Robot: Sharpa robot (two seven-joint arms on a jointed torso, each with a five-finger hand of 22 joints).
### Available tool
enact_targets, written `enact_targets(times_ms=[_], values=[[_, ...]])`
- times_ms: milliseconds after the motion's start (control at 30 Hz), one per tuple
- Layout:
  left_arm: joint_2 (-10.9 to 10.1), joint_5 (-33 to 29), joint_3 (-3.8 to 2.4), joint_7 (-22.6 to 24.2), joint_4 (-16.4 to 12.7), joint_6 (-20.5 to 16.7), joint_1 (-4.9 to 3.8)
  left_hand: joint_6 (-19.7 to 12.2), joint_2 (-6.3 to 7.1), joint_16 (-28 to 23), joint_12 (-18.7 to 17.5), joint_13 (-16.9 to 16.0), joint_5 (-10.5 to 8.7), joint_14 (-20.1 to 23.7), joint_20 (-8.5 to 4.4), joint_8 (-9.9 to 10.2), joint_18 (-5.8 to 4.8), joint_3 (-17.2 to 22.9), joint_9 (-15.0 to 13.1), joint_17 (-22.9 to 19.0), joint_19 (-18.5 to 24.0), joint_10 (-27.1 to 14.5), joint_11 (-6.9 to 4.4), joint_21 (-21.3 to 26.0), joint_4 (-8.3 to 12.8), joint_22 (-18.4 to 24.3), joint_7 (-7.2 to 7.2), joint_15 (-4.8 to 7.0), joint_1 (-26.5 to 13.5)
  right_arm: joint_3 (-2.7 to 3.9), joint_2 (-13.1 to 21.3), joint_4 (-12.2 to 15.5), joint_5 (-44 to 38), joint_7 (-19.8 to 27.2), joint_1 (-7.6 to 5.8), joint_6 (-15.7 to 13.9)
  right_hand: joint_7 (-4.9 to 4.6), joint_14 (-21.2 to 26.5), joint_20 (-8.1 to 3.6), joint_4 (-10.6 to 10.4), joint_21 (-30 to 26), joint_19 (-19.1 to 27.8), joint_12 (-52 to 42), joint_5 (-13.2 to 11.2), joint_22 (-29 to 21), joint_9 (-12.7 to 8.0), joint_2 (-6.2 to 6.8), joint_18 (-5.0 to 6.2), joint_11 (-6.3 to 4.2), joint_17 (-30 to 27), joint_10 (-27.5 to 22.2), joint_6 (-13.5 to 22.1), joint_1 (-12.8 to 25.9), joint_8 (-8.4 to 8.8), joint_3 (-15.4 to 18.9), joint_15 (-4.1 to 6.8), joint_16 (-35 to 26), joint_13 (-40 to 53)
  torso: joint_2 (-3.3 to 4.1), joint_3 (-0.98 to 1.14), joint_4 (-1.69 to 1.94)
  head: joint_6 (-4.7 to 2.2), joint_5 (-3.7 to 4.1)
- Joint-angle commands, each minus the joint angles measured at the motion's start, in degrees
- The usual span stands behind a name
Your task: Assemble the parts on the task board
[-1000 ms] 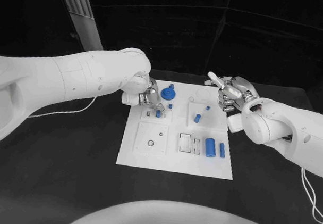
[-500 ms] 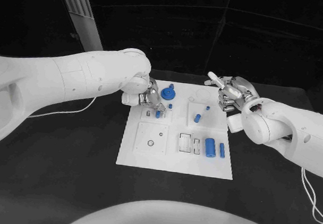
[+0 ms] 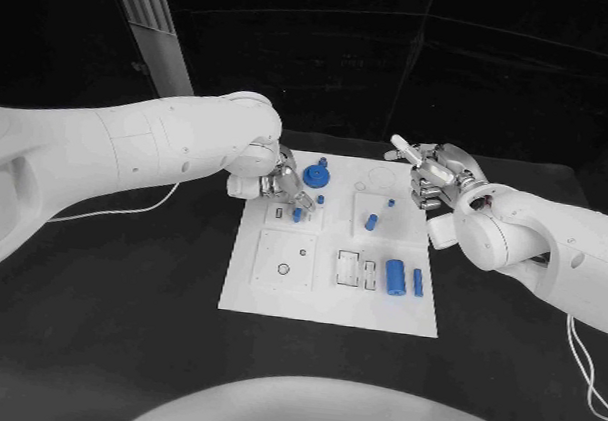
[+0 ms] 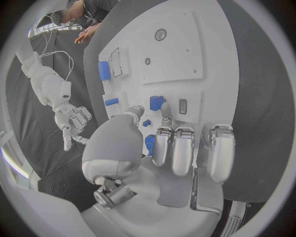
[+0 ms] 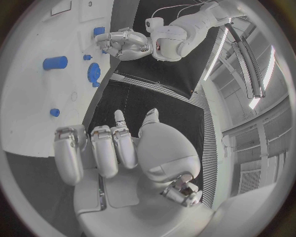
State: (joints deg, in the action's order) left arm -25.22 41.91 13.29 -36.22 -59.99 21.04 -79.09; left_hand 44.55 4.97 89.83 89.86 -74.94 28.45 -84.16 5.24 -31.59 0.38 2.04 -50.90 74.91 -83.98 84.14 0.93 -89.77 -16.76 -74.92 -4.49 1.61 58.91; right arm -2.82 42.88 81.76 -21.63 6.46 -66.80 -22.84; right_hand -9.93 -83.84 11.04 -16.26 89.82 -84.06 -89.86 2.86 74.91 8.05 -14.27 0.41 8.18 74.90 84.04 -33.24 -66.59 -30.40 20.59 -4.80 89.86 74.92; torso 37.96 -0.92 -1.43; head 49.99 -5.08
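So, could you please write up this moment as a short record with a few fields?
surface: black table
board: white task board, middle of the table
parts: blue gear at the far edge; blue cylinder near the right edge
left hand: over the board's far left corner, fingertips at a small blue piece; grip unclear
right hand: by the board's far right corner, holding nothing

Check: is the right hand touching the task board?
Apart. In the right wrist view the right hand, holding nothing, hangs above the task board's far right corner, fingertips reaching over the board edge; head view agrees.
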Motion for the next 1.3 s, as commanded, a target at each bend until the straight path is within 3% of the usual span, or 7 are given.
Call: enact_targets(times_ms=[33, 333, 500, 767, 967, 1033, 1300], values=[[-0.58, 2.72, 0.08, 0.87, -0.48, -2.27, -0.27, 0.06, 0.02, 0.17, 0.14, -15.06, -0.56, -5.84, 0.27, 0.22, -0.38, -1.14, -0.14, 15.09, -6.02, 5.86, 0.40, -0.23, -0.08, -15.08, -0.28, -0.37, -1.42, 0.03, -0.01, 0.02, -0.10, 0.19, -0.09, 0.23, -2.38, -6.16, -0.29, -0.29, 0.18, -5.94, -0.14, 0.38, 15.09, -0.07, -0.05, -0.41, -0.13, 15.10, 5.96, 0.31, -0.49, -0.28, -0.14, 0.22, 0.14, 15.08, -0.08, 0.01, 0.00, 0.01, -0.03], [-2.21, 3.58, 0.08, 2.51, -2.56, -4.47, -1.89, 0.12, -0.59, 0.17, 0.14, -15.06, -2.26, -5.84, 0.24, 0.04, -0.38, -3.49, -0.38, 15.09, -6.02, 5.86, 0.35, -0.23, -0.15, -15.08, -0.25, -0.32, -3.64, 0.03, -0.11, -0.14, -0.10, 0.13, -0.09, 0.27, -2.38, -6.16, -0.29, -0.29, 0.18, -5.94, -0.14, 0.38, 15.09, -0.07, -0.05, -0.41, -0.13, 15.10, 5.96, 0.31, -0.49, -0.28, -0.14, 0.22, 0.14, 15.08, 0.01, 0.00, -0.01, 0.01, -0.14], [-2.85, 3.65, 0.08, 3.40, -4.21, -4.53, -2.36, 0.09, -1.11, 0.17, 0.14, -15.06, -2.56, -5.84, 0.23, 0.06, -0.38, -3.61, -0.39, 15.09, -6.02, 5.86, 0.33, -0.23, -0.14, -15.08, -0.24, -0.31, -3.80, 0.03, -0.18, -0.18, -0.10, 0.12, -0.08, 0.30, -2.39, -6.16, -0.29, -0.27, 0.18, -5.94, -0.14, 0.39, 15.09, -0.10, -0.11, -0.41, -0.13, 15.10, 5.96, 0.34, -0.55, -0.28, -0.16, 0.21, 0.14, 15.08, 0.04, 0.00, -0.03, 0.01, -0.18], [-3.65, 3.68, 0.08, 3.22, -6.25, -2.32, -2.52, -0.05, -1.64, 0.17, 0.14, -15.06, -2.71, -5.84, 0.22, 0.18, -0.38, -3.67, -0.34, 15.09, -6.02, 5.86, 0.34, -0.23, -0.15, -15.08, -0.26, -0.30, -3.91, 0.03, -0.12, -0.16, -0.10, 0.05, -0.08, 0.25, -2.39, -6.16, -0.29, -0.27, 0.18, -5.94, -0.14, 0.39, 15.09, -0.10, -0.11, -0.41, -0.13, 15.10, 5.96, 0.34, -0.55, -0.28, -0.16, 0.21, 0.14, 15.08, 0.04, 0.01, -0.02, 0.01, -0.20], [-3.47, 3.68, 0.08, 2.58, -6.40, -0.40, -2.52, -0.15, -2.02, 0.17, 0.14, -15.06, -2.81, -5.84, 0.22, 0.28, -0.38, -3.74, -0.29, 15.09, -6.02, 5.86, 0.36, -0.23, -0.13, -15.08, -0.28, -0.31, -4.06, 0.03, -0.19, -0.13, -0.10, 0.04, -0.08, 0.28, -2.39, -6.16, -0.29, -0.27, 0.18, -5.94, -0.14, 0.39, 15.09, -0.10, -0.11, -0.41, -0.13, 15.10, 5.96, 0.34, -0.55, -0.28, -0.16, 0.21, 0.14, 15.08, 0.00, 0.02, -0.12, 0.01, -0.26], [-3.30, 3.68, 0.08, 2.36, -6.37, 0.10, -2.51, -0.28, -2.83, 0.17, 0.14, -15.06, -2.82, -5.84, 0.23, 0.43, -0.38, -3.59, -0.22, 15.09, -6.02, 5.86, 0.38, -0.23, -0.04, -15.08, -0.30, -0.34, -3.73, 0.03, -0.20, -0.14, -0.10, 0.04, -0.08, 0.28, -2.39, -6.16, -0.29, -0.27, 0.18, -5.94, -0.14, 0.39, 15.09, -0.10, -0.11, -0.41, -0.13, 15.10, 5.96, 0.34, -0.55, -0.28, -0.16, 0.21, 0.14, 15.08, 0.00, 0.00, -0.10, 0.01, -0.26], [-2.61, 3.68, 0.08, 1.74, -5.84, 0.90, -2.41, -0.42, -3.81, 0.17, 0.14, -15.06, -1.91, -5.84, 0.24, 0.64, -0.38, -3.33, -0.10, 15.09, -6.02, 5.86, 0.38, -0.23, 0.06, -15.08, -0.29, -0.35, -2.46, 0.03, -0.24, -0.15, -0.10, 0.01, -0.08, 0.32, -2.39, -6.16, -0.29, -0.27, 0.18, -5.94, -0.14, 0.39, 15.09, -0.10, -0.11, -0.41, -0.13, 15.10, 5.96, 0.34, -0.55, -0.28, -0.16, 0.21, 0.14, 15.08, 0.01, 0.01, -0.03, 0.01, -0.33]])
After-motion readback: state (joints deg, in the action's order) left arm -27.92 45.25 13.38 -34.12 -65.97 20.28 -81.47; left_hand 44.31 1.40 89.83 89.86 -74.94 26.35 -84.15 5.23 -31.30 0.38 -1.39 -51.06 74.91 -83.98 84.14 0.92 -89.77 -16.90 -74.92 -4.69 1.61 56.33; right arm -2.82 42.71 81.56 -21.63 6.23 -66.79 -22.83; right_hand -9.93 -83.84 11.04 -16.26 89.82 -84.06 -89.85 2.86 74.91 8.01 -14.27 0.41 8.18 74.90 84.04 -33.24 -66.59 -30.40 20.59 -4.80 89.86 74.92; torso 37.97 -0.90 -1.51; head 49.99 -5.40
